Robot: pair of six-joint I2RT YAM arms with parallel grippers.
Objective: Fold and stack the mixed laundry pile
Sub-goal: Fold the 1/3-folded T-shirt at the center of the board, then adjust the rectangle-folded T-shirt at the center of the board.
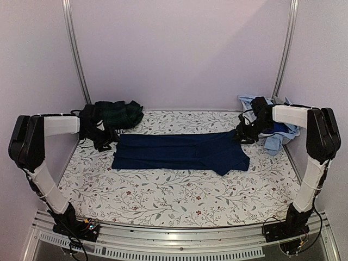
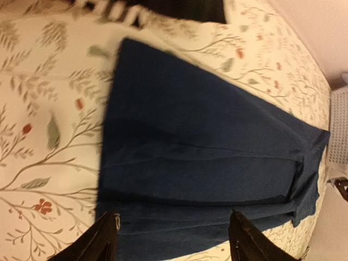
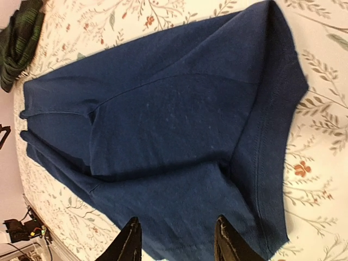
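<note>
A navy blue T-shirt (image 1: pixel 182 151) lies flat across the middle of the floral sheet, partly folded lengthwise; it also shows in the left wrist view (image 2: pixel 206 163) and the right wrist view (image 3: pixel 174 125). My left gripper (image 1: pixel 104 140) is open over its left end (image 2: pixel 173 239), holding nothing. My right gripper (image 1: pixel 243 133) is open over its right end (image 3: pixel 175 242), holding nothing. A dark green plaid piece (image 1: pixel 117 113) lies bunched at the back left, also in the right wrist view (image 3: pixel 19 41). Light blue shirts (image 1: pixel 274 130) are heaped at the back right behind the right arm.
The white sheet with leafy vines (image 1: pixel 174 190) covers the table. Lilac walls close in the back and sides, with metal rails (image 1: pixel 76 54) in the corners. The table's near edge is a metal rail (image 1: pixel 179 242) with the arm bases.
</note>
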